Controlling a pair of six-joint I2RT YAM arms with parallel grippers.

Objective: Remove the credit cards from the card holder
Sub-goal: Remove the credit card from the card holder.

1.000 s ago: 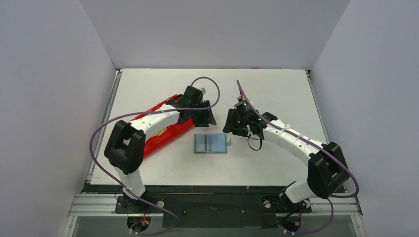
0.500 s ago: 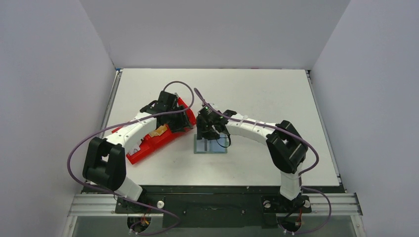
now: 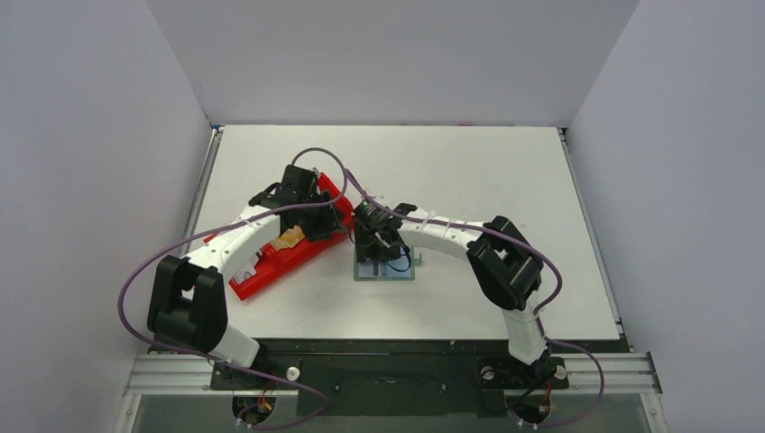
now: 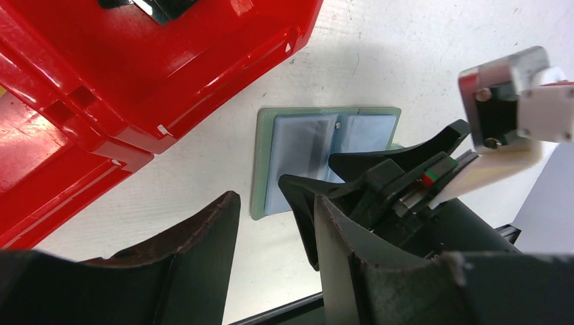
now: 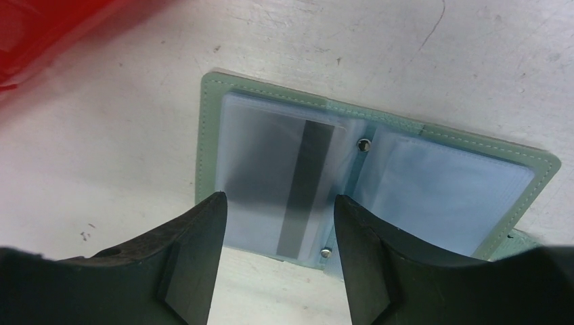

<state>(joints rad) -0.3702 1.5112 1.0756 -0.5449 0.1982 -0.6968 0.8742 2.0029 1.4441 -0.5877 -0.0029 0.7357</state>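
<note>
Currently, holder (image 5: 440,189) is laid open on worktop (image 3: 505,180) at frame centre, striped card (image 5: 271,183) seen in its left sleeve. Right jaws are held open above it; left jaws open beside tray (image 4: 169,68).

From above, the right gripper (image 3: 383,256) hides part of the flat grey-green card holder (image 3: 379,275). On the right wrist, the red plastic tray (image 5: 40,27) is blurred and cut off, and the sleeved credit card (image 5: 267,176) shows no clear colour.

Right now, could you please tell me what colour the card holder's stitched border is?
The card holder has a pale green border, clearest in the right wrist view.
</note>
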